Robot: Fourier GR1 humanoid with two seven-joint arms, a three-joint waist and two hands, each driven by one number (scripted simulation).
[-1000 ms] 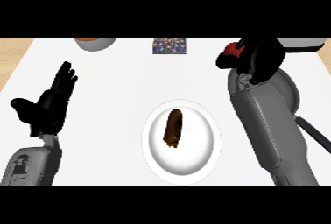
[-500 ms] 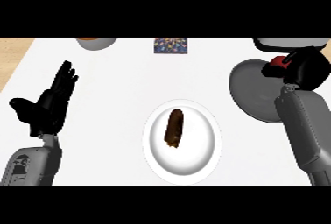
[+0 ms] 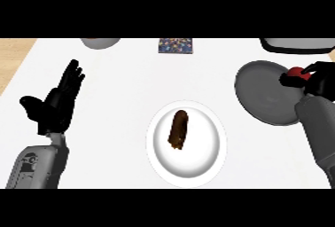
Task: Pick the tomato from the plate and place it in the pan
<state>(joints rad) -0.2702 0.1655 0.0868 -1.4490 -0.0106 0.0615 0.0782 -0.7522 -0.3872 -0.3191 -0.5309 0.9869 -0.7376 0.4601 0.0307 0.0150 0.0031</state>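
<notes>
— Where is the tomato (image 3: 296, 72) seen?

— It is seen at about two o'clock in the head view, as a small red patch over the upper right part of the pan (image 3: 262, 93). It is clamped in the right hand (image 3: 315, 81), whose black fingers are curled round it, so that most of it is hidden. Whether the pan's surface is touched by it cannot be told.

— And how is the pan placed?

— The pan is shown as a grey round at two to three o'clock on the white worktop (image 3: 118, 75), well apart from the plate (image 3: 196, 165). Its lower right edge is covered by the right grey forearm (image 3: 321, 128).

— What is found on the plate?

— The white plate lies just below the middle, towards six o'clock. One long brown piece (image 3: 178, 129) is carried on it, laid lengthwise, from twelve to six o'clock.

— How is the left hand (image 3: 56, 104) held?

— It is rested at nine o'clock, fingers straight, spread and pointed towards twelve, with nothing held.

— What else is shown?

— A bowl (image 3: 100, 42) is cut off by the top edge at eleven o'clock, a patterned square (image 3: 177, 45) is placed at twelve, and a dark-rimmed vessel (image 3: 297, 44) is partly seen at one o'clock.
</notes>
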